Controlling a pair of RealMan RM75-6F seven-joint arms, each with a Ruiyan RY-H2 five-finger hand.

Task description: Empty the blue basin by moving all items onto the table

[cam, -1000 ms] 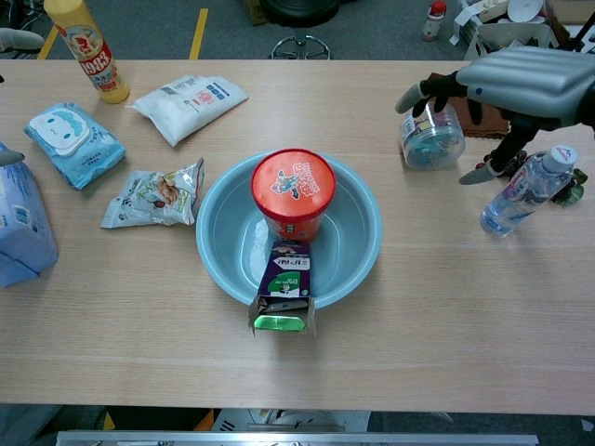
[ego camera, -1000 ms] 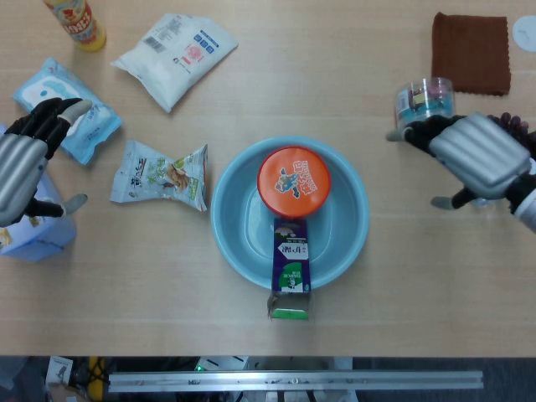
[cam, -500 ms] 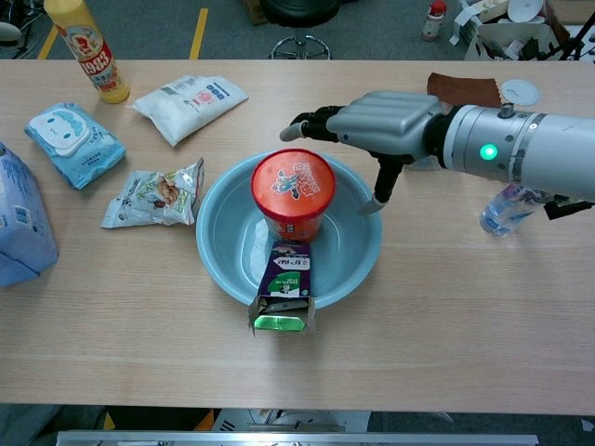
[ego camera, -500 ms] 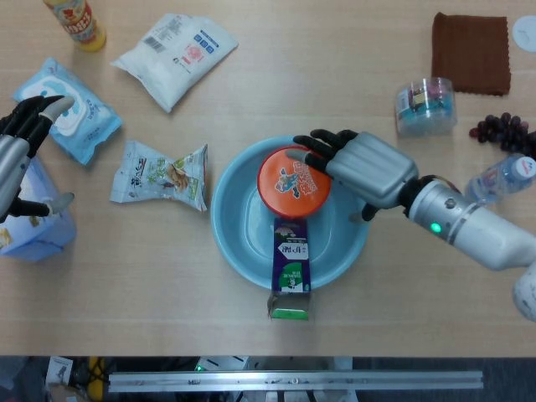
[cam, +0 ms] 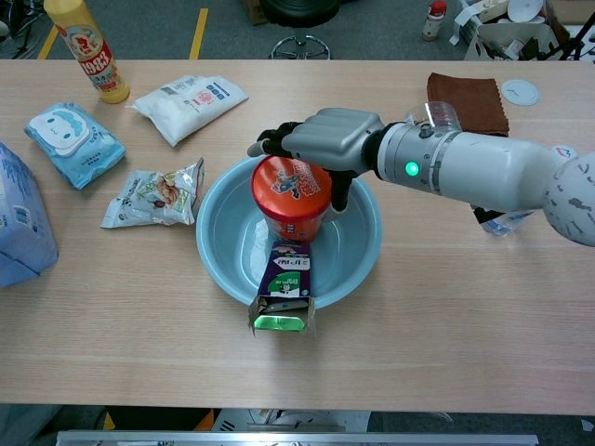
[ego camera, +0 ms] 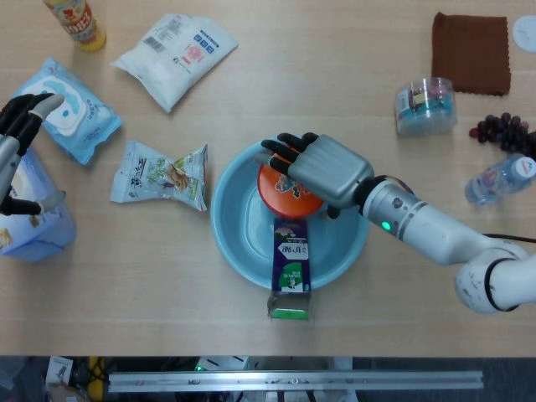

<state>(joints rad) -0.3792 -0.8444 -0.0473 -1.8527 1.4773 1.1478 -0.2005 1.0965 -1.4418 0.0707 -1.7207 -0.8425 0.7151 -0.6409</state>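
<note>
right hand spread over orange noodle cup, holding nothing yet | cup upright at 12 o'clock in blue basin, directly under palm | purple carton across 6 o'clock rim, long axis 12–6 | left hand spread, at 9 o'clock, far off

I saw the blue basin mid-table holding an upright orange-lidded noodle cup, with a purple carton leaning over its near rim, open end hanging outside.
</note>
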